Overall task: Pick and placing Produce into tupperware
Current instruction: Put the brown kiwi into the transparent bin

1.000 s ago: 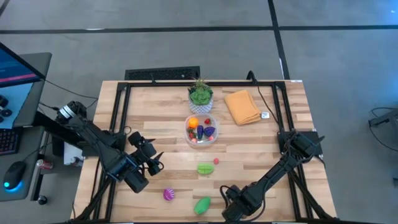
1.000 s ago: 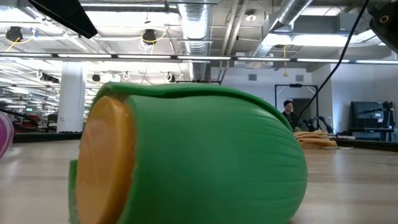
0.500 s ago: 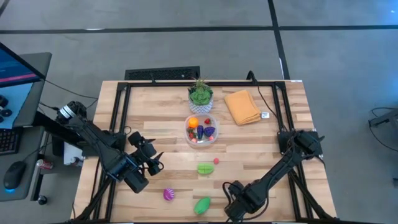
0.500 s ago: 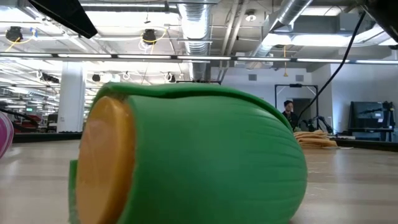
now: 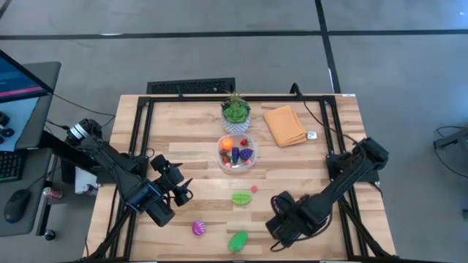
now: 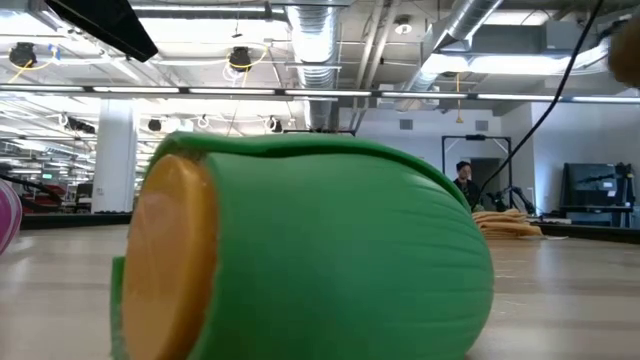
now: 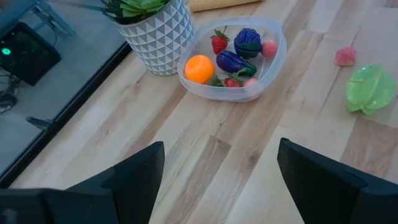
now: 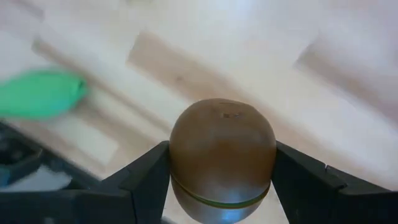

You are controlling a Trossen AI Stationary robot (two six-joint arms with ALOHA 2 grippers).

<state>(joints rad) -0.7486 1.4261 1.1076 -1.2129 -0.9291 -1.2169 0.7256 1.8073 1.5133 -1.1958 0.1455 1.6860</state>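
The low view is filled across its middle and lower part by one green toy vegetable (image 6: 320, 250) with an orange cut end, so the table (image 5: 190, 161) behind it is mostly hidden; a folded orange cloth (image 6: 505, 222), a person far back and much of the room and its ceiling show past it. At the picture's left edge a pink piece (image 6: 8, 215) is cut off.

From above, the right gripper (image 5: 281, 228) is near the table's front edge, a little right of the middle, and its fingers are hard to make out there. The right wrist view settles it: the two fingers (image 8: 146, 180) pinch a brown egg-shaped toy (image 8: 222, 158) between them, apparently lifted clear of the wood. The right arm reaches in from the table's right edge, bent low and stretched toward the front.

The left gripper (image 5: 180, 188) hovers near the left edge, about halfway back, its fingers spread with nothing between them, pointing toward the container. The left arm comes in from the left edge.

The clear plastic container (image 5: 237, 153) sits at the table's middle, just in front of a potted plant (image 5: 235, 111). It holds an orange fruit (image 7: 199, 68), a strawberry (image 7: 219, 42) and purple pieces (image 7: 247, 42). Still on the wood: a pale green piece (image 5: 242, 197) with a small pink one (image 5: 254, 189) beside it, a pink-purple piece (image 5: 198, 229) and the green vegetable near the front edge.
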